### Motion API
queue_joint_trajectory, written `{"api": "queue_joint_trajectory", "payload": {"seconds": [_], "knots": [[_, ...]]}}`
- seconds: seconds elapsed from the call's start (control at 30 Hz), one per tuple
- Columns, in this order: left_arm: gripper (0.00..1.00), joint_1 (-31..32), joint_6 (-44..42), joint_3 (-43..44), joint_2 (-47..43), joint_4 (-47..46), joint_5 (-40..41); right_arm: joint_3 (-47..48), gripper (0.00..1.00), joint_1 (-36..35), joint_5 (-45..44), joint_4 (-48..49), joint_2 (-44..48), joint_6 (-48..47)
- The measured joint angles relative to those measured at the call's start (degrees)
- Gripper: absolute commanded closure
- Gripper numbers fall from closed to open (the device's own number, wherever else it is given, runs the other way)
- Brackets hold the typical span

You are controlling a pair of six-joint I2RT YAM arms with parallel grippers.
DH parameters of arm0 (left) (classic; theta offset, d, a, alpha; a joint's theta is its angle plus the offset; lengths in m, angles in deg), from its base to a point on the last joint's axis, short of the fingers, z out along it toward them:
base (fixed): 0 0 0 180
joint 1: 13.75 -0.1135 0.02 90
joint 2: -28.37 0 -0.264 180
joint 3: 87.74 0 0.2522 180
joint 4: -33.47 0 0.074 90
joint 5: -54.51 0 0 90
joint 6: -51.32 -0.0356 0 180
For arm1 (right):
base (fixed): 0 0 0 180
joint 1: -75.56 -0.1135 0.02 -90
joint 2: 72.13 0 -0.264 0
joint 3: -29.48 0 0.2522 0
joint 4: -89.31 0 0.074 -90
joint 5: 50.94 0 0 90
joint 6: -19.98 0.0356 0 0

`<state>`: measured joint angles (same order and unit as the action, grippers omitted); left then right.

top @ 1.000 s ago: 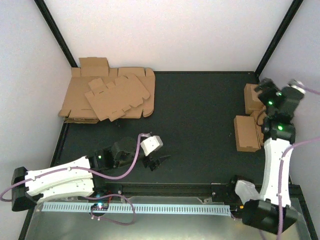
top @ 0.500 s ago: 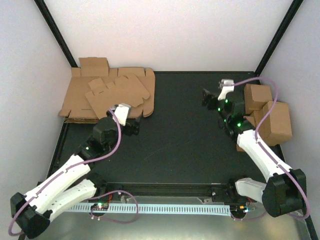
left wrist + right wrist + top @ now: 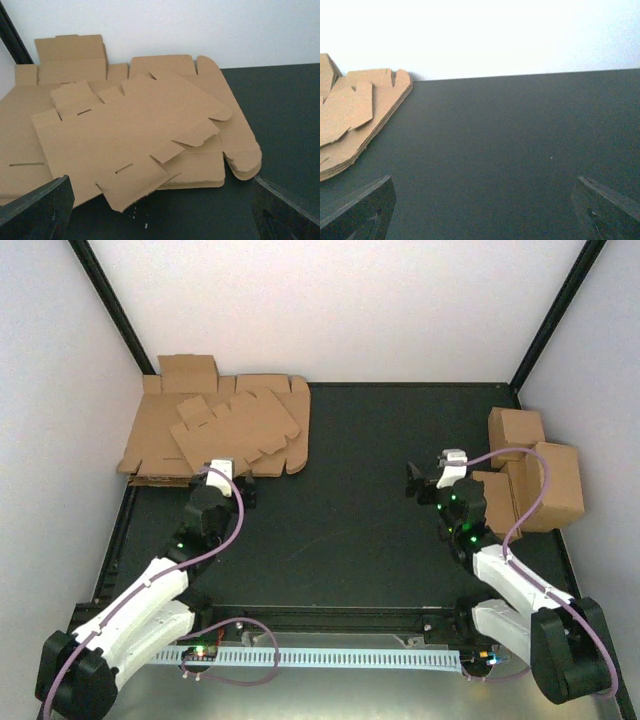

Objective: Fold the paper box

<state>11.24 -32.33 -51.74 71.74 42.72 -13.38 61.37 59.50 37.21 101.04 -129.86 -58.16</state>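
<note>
The paper box (image 3: 236, 432) is a flat brown die-cut blank with flaps and slots. It lies skewed on top of a thick stack of like blanks (image 3: 150, 445) at the back left. In the left wrist view the paper box (image 3: 130, 132) fills the middle, its near flap overhanging the stack's edge. My left gripper (image 3: 240, 488) hovers just in front of that near edge, open and empty (image 3: 161, 192). My right gripper (image 3: 413, 482) is over bare mat right of centre, open and empty (image 3: 482, 185); the stack (image 3: 355, 135) shows far to its left.
Several folded brown boxes (image 3: 530, 475) sit along the right edge of the black mat (image 3: 360, 470), close behind the right arm. White walls and black frame posts close in the back and sides. A white slotted rail (image 3: 330, 657) runs along the near edge.
The left arm swung out from the near edge to the stack of blanks. The right arm came away from the folded boxes to the mat right of centre, then drew nearer. Both grippers stayed open.
</note>
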Motion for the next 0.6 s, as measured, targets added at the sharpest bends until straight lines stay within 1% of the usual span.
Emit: {"api": "queue_joint_trajectory", "payload": {"seconds": [0.17, 0.33, 0.6], "knots": [[0.01, -0.8, -0.4, -0.5, 1.7, -3.2, 1.6, 2.7, 0.01, 0.0, -0.2, 0.0, -0.6, -0.6], [0.01, -1.8, -0.8, -2.5, 2.3, -5.7, 1.9, 2.8, 0.01, 0.0, -1.9, 0.4, -2.3, 1.1], [0.01, -2.1, -0.9, -3.4, 2.4, -6.0, 1.7, 3.3, 0.01, 0.0, -1.9, 0.1, -4.8, 1.6]]}}
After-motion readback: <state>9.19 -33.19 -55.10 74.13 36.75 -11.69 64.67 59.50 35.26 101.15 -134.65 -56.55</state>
